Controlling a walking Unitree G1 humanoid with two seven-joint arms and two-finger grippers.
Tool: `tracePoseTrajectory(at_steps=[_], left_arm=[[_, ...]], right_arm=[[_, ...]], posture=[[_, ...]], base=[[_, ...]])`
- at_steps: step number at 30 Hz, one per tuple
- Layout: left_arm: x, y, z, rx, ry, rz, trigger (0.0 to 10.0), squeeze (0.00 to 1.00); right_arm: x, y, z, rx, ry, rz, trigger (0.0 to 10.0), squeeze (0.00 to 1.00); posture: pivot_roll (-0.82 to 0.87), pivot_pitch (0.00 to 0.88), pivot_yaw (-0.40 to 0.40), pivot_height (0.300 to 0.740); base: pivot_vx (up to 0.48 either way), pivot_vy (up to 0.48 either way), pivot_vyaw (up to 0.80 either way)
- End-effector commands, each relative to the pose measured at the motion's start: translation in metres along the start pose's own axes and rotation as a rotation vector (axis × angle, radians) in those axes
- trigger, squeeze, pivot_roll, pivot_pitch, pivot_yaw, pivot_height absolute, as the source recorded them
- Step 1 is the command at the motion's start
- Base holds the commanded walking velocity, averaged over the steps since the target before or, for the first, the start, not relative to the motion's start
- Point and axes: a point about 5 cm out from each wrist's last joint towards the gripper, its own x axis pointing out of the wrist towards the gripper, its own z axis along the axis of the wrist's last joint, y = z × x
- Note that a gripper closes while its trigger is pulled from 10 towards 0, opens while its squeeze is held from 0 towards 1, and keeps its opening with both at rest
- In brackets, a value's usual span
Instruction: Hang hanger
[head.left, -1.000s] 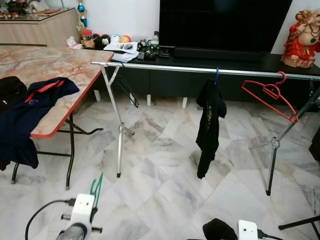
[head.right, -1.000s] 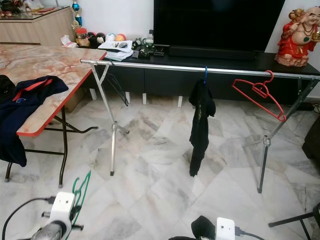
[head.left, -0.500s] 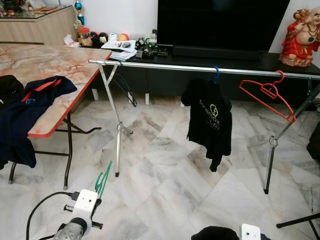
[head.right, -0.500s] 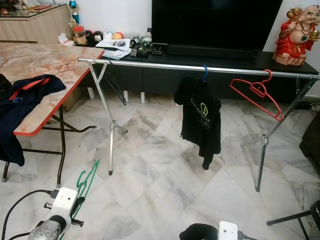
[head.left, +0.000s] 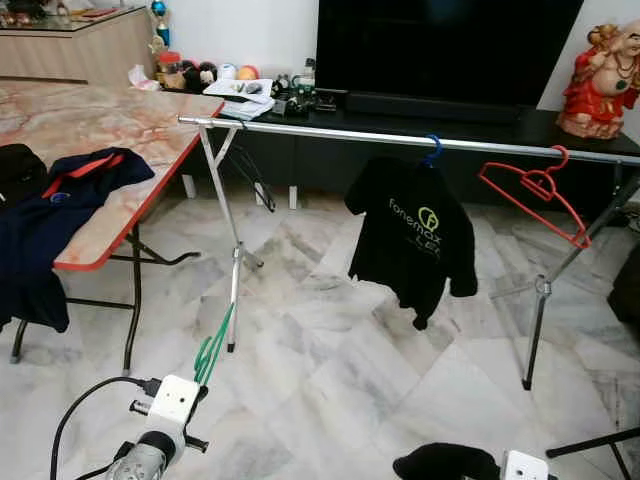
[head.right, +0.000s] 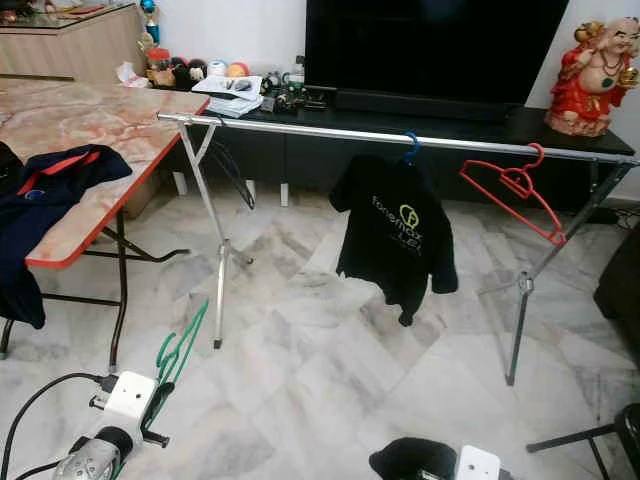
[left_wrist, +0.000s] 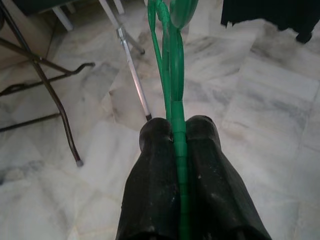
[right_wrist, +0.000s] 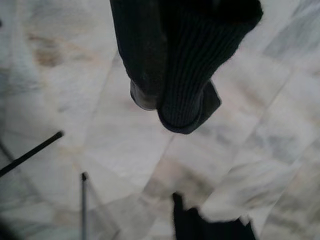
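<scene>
Where it hangs, black T-shirt (head.left: 414, 238) reads "fonemax" in pale print

Tabletop (head.left: 110, 125) on the left, rail (head.left: 400, 137) across the middle carrying a shirt (head.left: 412, 245), TV (head.left: 440, 45) behind it.

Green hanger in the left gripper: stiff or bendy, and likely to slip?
The green hanger looks like thin plastic, so probably light and a bit springy. The left gripper pinches only one narrow bar, so it may pivot between the fingers. Its ribbed section probably limits sliding.
</scene>
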Motion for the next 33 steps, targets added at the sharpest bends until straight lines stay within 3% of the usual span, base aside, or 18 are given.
tracePoseTrajectory(at_steps=[1,3,4,5,6,11,16,18,19,20,22,24,26,28,32,33], left_arm=[[-0.004,0.004,-0.002,0.012,0.000,0.002,10.0,0.00],[-0.008,0.006,-0.002,0.005,-0.008,0.017,10.0,0.00],[-0.009,0.007,-0.002,0.007,-0.009,0.019,10.0,0.00],[-0.010,0.008,-0.002,0.010,-0.010,0.020,10.0,0.00],[-0.012,0.009,-0.002,0.002,-0.010,0.029,10.0,0.00],[-0.016,0.007,-0.002,0.000,-0.016,0.014,10.0,0.00],[-0.019,0.006,0.005,0.013,-0.031,-0.020,10.0,0.00],[-0.018,0.008,0.023,0.048,-0.053,-0.162,10.0,0.00],[-0.018,0.008,0.023,0.048,-0.053,-0.162,10.0,0.00],[-0.018,0.011,0.035,0.082,-0.062,-0.250,10.0,0.00],[-0.020,0.012,0.050,0.131,-0.042,-0.409,10.0,0.00],[-0.024,0.014,0.060,0.259,0.008,-0.574,10.0,0.00],[-0.024,0.020,0.073,0.335,0.023,-0.649,10.0,0.00],[-0.023,0.018,0.094,0.326,-0.005,-0.718,10.0,0.00],[-0.027,0.012,0.110,0.323,-0.024,-0.808,10.0,0.00],[-0.028,0.002,0.127,0.324,-0.061,-0.878,10.0,0.00]], right_arm=[[0.000,-0.006,0.005,0.015,-0.047,-0.042,10.0,0.00],[-0.001,-0.007,0.005,0.010,-0.062,-0.054,10.0,0.00],[0.020,-0.015,0.059,-0.011,-0.217,-0.062,10.0,0.00],[0.035,-0.025,0.130,-0.030,-0.412,-0.074,10.0,0.00],[0.035,-0.030,0.155,-0.072,-0.494,-0.108,10.0,0.00],[0.024,-0.025,0.173,-0.151,-0.671,-0.113,10.0,0.00],[0.025,-0.024,0.182,-0.165,-0.668,-0.078,10.0,0.00],[0.035,-0.015,0.191,-0.339,-0.529,0.010,10.0,0.00],[0.035,-0.015,0.191,-0.339,-0.529,0.010,10.0,0.00],[0.039,-0.007,0.199,-0.412,-0.469,0.066,10.0,0.00],[0.040,0.001,0.216,-0.547,-0.449,0.107,10.0,0.00],[0.038,0.012,0.242,-0.629,-0.489,0.129,10.0,0.00],[0.034,0.031,0.267,-0.671,-0.540,0.184,10.0,0.00],[0.031,0.052,0.282,-0.724,-0.540,0.248,10.0,0.00],[0.030,0.065,0.288,-0.732,-0.523,0.273,10.0,0.00],[0.030,0.077,0.290,-0.749,-0.504,0.293,10.0,0.00]], posture=[[0.11,0.000,-0.068,0.740],[0.11,0.000,-0.073,0.740],[0.11,0.001,-0.074,0.740],[0.11,0.001,-0.074,0.740],[0.11,0.017,-0.077,0.740],[0.10,0.050,-0.080,0.740],[0.09,0.050,-0.077,0.740],[0.09,0.057,-0.070,0.740],[0.09,0.057,-0.070,0.740],[0.09,0.059,-0.070,0.740],[0.09,0.059,-0.071,0.740],[0.10,0.059,-0.073,0.740],[0.10,0.054,-0.074,0.740],[0.09,0.052,-0.074,0.740],[0.10,0.052,-0.077,0.740],[0.11,0.051,-0.080,0.740]], base=[[0.000,0.000,0.00],[0.000,0.000,0.00],[0.000,0.000,0.00],[0.000,0.000,0.00],[0.000,0.000,0.00],[0.000,0.000,0.00],[0.000,0.000,0.00],[0.000,0.000,0.00],[0.000,0.000,0.00],[0.000,0.000,0.00],[0.000,0.000,0.00],[0.000,0.000,0.00],[0.000,0.000,0.00],[0.000,0.000,0.00],[0.000,0.000,0.00],[0.000,0.000,0.00]])
